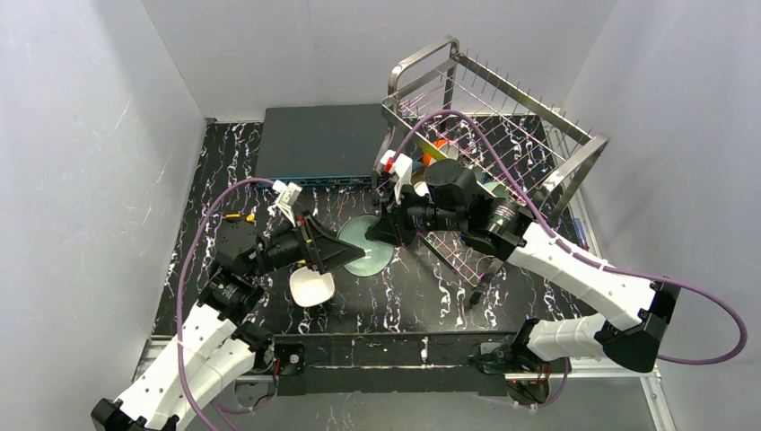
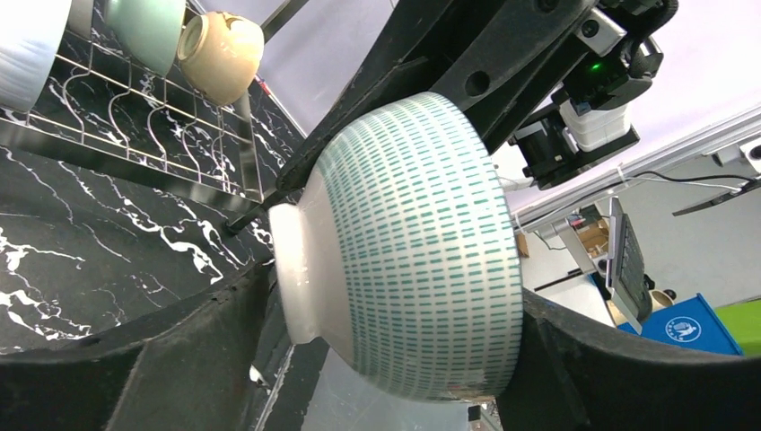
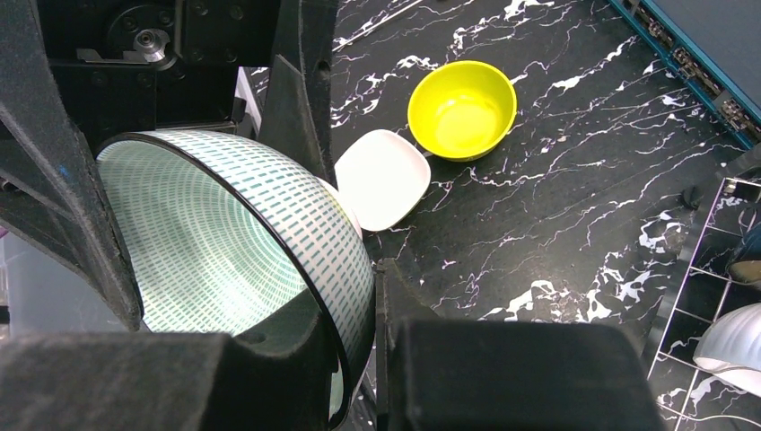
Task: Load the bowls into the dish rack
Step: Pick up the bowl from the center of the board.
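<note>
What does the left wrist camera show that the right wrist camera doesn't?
Left wrist only: a clear view of the foot of the green-dashed bowl, and a tan bowl in the dish rack. Right wrist only: that bowl's inside, plus a yellow bowl and a white bowl on the table. Both: the same green-dashed bowl, the black marbled table, some rack wire.

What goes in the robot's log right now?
handover | right gripper pinching dashed bowl rim | left gripper around it, grip unclear
</note>
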Controlling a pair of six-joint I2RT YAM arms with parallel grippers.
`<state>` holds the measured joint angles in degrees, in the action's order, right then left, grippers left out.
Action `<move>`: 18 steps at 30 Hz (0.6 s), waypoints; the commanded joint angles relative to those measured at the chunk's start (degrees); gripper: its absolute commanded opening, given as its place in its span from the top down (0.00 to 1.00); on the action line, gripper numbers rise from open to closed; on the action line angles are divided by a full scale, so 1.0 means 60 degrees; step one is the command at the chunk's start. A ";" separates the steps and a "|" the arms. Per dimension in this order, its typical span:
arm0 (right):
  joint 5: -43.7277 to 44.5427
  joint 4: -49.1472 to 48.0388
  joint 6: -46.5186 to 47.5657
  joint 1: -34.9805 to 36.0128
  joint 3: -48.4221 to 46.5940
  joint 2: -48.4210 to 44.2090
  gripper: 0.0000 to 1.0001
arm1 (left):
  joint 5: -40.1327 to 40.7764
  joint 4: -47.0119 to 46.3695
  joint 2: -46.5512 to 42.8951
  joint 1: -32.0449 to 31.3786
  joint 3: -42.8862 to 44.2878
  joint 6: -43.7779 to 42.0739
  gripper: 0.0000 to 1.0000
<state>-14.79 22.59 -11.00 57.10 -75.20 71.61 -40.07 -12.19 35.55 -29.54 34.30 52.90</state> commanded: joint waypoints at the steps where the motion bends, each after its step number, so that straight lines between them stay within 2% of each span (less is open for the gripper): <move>1: -0.0162 -0.1051 -0.0302 -0.0025 -0.0192 -0.0081 0.99 | -0.0532 -0.0210 0.0132 -0.0107 0.0315 0.0078 0.24; 4: 0.0036 -0.1103 -0.0329 -0.0025 -0.0123 -0.0100 0.99 | -0.0661 -0.0211 0.0278 -0.0155 0.0305 0.0093 0.39; 11: 0.0462 -0.0988 -0.0282 -0.0036 -0.0139 -0.0086 0.99 | -0.0659 -0.0210 0.0438 -0.0189 0.0245 0.0050 0.96; 12: 0.0513 -0.0982 -0.0289 -0.0035 -0.0131 -0.0076 0.99 | -0.0641 -0.0210 0.0446 -0.0193 0.0237 0.0022 1.00; 13: 0.0587 -0.0949 -0.0303 -0.0026 -0.0130 -0.0077 0.97 | -0.0601 -0.0210 0.0440 -0.0189 0.0223 0.0029 1.00; 18: 0.0820 -0.0915 -0.0317 -0.0025 -0.0109 -0.0108 0.76 | -0.0465 -0.0225 0.0400 -0.0195 0.0133 0.0002 1.00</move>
<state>-12.93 23.59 -11.84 56.75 -75.05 71.83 -41.87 -13.74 37.74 -30.13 34.68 53.54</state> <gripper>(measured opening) 0.199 0.638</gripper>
